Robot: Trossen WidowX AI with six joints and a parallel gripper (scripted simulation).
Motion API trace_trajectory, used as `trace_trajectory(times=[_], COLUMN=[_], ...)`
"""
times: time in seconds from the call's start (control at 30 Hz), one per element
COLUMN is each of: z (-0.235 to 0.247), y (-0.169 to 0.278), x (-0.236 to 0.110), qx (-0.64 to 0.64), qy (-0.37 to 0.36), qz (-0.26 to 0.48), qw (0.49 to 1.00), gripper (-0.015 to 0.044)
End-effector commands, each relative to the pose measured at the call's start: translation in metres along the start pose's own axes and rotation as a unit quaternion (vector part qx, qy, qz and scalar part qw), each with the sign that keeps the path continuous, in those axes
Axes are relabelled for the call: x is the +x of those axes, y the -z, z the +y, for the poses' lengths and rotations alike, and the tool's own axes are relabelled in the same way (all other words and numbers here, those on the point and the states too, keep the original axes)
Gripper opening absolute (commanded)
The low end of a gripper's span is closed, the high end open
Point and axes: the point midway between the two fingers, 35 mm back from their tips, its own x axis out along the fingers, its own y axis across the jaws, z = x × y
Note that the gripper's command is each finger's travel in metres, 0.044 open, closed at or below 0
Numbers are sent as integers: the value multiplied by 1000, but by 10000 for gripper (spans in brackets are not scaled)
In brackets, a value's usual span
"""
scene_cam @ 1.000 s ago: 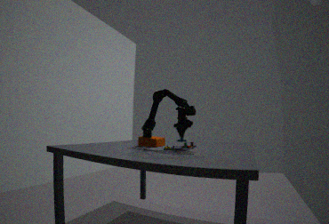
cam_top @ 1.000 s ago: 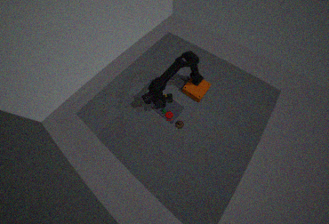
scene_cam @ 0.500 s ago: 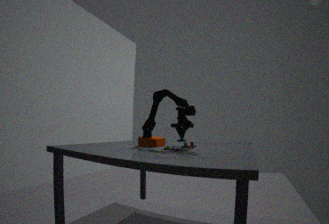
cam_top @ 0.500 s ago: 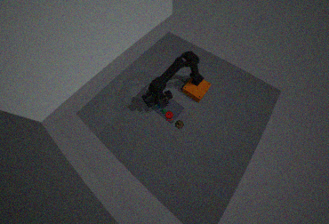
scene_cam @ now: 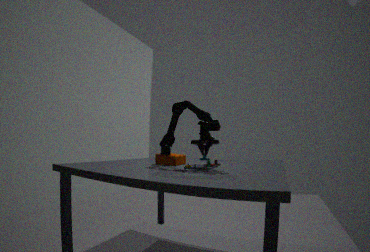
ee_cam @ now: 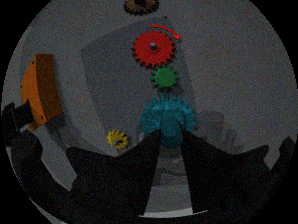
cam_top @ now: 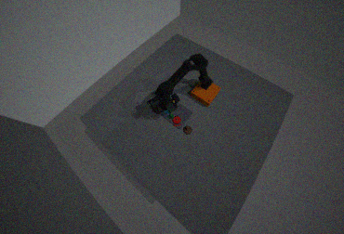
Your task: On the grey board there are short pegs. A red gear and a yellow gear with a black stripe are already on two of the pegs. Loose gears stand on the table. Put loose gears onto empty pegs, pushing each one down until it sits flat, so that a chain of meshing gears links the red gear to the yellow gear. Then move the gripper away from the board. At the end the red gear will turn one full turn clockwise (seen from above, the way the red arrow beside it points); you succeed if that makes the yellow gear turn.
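Observation:
My gripper [ee_cam: 171,133] [scene_cam: 204,157] is shut on a large teal gear [ee_cam: 169,111] [scene_cam: 204,159], held above the grey board [ee_cam: 102,75] [cam_top: 186,112]. The red gear [ee_cam: 144,54] [cam_top: 177,120] is on a peg near the board's far edge in the wrist view, beside the red arrow [ee_cam: 166,29]. A small green gear [ee_cam: 165,78] [cam_top: 171,115] is next to the red gear and appears to mesh with it. The yellow gear [ee_cam: 116,137] is lower left of the teal gear. A brown gear [ee_cam: 141,7] [cam_top: 187,130] stands off the board. Any peg under the teal gear is hidden.
The orange block [cam_top: 205,94] [scene_cam: 170,160] [ee_cam: 46,92] under the arm's base stands left of the board in the wrist view. The arm reaches from it over the table [cam_top: 218,148] [scene_cam: 240,181]. Shadows of the gripper fall right of the teal gear in the wrist view.

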Motion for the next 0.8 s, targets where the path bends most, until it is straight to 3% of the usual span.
trace_trajectory(times=[0.0,0.77], z=[2,2], y=[0,-1], x=[9,43], qx=[-28,82], qy=[-4,-5], qz=[-2,-2], qw=[1000,997], gripper=[0,0])
